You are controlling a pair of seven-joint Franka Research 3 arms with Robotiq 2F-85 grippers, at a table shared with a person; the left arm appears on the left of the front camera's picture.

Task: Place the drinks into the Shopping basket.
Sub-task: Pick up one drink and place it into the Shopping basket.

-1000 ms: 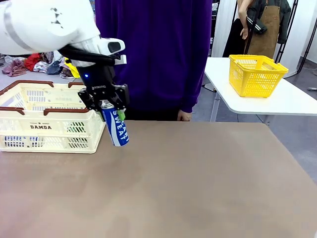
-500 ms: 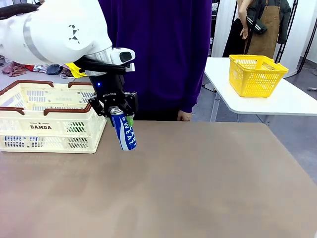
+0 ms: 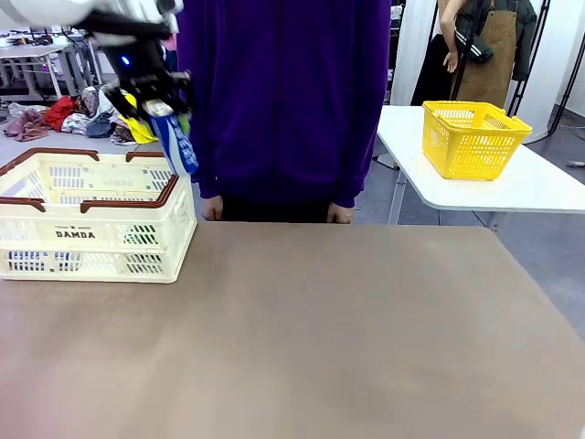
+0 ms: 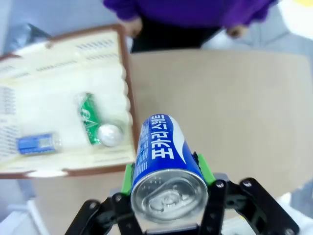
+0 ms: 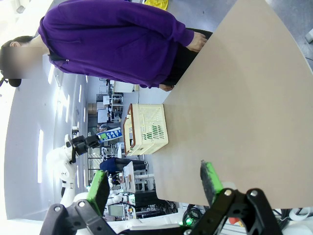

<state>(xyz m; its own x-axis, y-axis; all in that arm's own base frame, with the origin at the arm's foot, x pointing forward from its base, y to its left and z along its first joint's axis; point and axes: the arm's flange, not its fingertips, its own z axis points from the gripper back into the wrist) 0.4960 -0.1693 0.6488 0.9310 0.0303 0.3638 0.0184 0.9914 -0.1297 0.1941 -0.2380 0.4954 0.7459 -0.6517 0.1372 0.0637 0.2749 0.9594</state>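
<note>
Gripping one blue can point(image 3: 175, 139) in its clamped jaws, the left gripper point(image 3: 157, 112) is hanging above the Shopping basket's point(image 3: 91, 240) right rim. Three drinks are lying inside: one green can point(image 4: 88, 118), one blue one point(image 4: 38, 144) and one silver-topped can point(image 4: 109, 135). The right gripper point(image 5: 155, 185) is holding its fingers apart over the table point(image 5: 244, 103).

Bright even light, wrist views blurred, warped

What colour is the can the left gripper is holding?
Blue with white lettering and a silver top; the can shows best in the left wrist view.
</note>
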